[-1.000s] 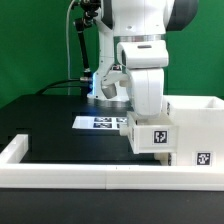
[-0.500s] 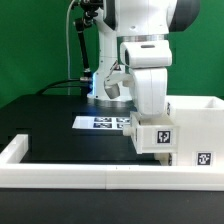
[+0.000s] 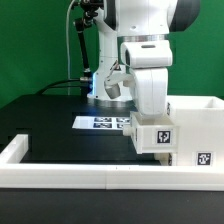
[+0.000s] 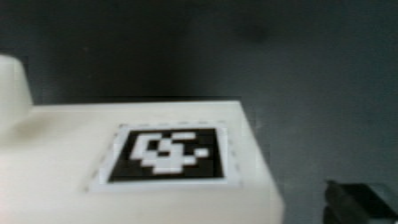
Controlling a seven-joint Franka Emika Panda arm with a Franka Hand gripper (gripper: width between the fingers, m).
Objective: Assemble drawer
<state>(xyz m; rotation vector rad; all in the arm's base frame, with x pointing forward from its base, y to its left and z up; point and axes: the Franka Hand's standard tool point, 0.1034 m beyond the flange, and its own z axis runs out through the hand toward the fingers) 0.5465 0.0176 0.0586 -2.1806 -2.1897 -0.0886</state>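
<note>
The white drawer box stands at the exterior view's right, with a black-and-white tag on its pulled-out drawer and another lower down. My gripper reaches down right at that drawer, and its fingertips are hidden behind it. In the wrist view the tagged white top face fills the lower left of the picture. One dark finger shows just beside its edge, and the other finger is hidden. The jaws are opening, not closed on the part.
A long white wall runs along the table's front, with a raised end at the exterior view's left. The marker board lies behind the arm. A stand with cables rises at the back.
The arm and the tagged drawer have shifted very slightly toward the exterior view's right since a second ago, then held still.
</note>
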